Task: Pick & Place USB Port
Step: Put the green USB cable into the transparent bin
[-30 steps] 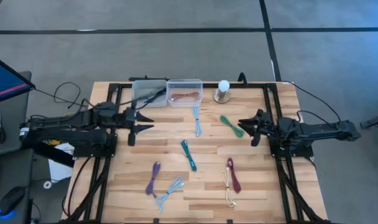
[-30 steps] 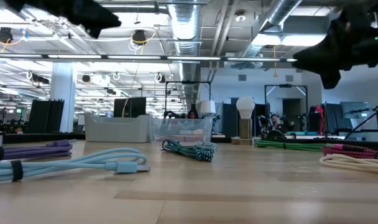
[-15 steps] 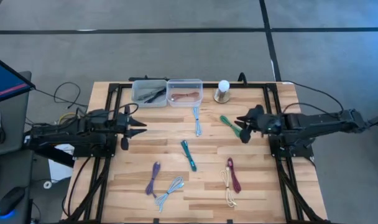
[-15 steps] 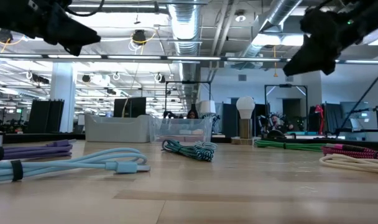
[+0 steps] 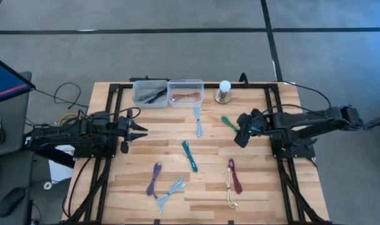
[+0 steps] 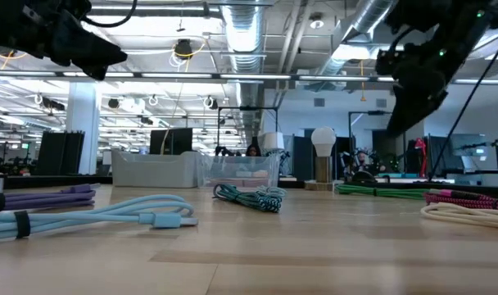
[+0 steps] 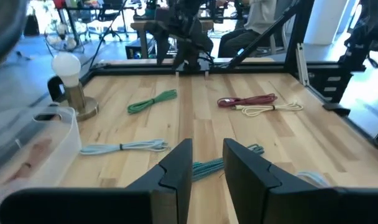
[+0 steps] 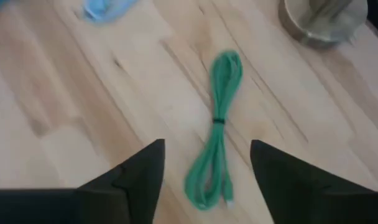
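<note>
Right gripper point(image 5: 240, 136) has advanced over the green cable point(image 8: 215, 126) since the earlier frame — fingers wide, empty. Left gripper point(image 5: 132, 129) waits, narrowly parted. Three cables already lie in the bins point(image 5: 185, 82); seven remain on the table point(image 5: 259, 187).

The wooden tabletop point(image 5: 265, 190) holds two bins point(image 5: 167, 92), a lamp point(image 5: 224, 91), and bundled cables: green point(image 5: 230, 125), light blue point(image 5: 197, 120), teal point(image 5: 189, 155), purple point(image 5: 154, 179), red point(image 5: 234, 176) and cream point(image 5: 228, 189).
</note>
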Robot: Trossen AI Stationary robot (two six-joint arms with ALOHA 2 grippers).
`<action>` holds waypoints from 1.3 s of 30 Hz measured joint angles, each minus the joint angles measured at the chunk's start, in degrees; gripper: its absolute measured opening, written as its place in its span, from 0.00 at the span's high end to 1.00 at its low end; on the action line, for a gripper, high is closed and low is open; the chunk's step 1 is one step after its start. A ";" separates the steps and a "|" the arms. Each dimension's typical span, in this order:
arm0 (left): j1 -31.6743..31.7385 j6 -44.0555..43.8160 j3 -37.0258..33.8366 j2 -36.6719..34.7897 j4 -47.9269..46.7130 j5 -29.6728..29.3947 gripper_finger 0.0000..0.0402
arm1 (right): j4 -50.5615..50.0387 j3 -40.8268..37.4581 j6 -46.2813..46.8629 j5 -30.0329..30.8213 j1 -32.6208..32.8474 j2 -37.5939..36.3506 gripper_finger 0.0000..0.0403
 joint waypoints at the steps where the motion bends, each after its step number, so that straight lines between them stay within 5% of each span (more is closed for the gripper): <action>1: 0.00 0.99 0.01 -0.04 0.00 -0.04 0.78 | -0.59 0.00 -0.01 0.03 -0.21 0.90 0.42; 10: 0.02 3.78 0.02 -0.02 -1.88 -6.78 0.79 | -3.11 0.00 -0.48 -1.73 -3.82 8.82 0.45; 20: 0.01 5.03 0.03 -0.71 -4.38 -6.77 0.98 | 1.08 -0.02 -2.19 -4.50 -5.66 13.65 0.53; 25: 0.02 4.99 0.07 -6.67 -8.87 -8.41 0.98 | 1.91 -0.02 -2.19 -4.48 -5.68 13.87 0.54; 39: 0.02 1.25 -2.75 -6.73 -8.04 -8.00 0.97 | 2.49 -0.04 -3.69 -6.10 -10.68 13.87 0.55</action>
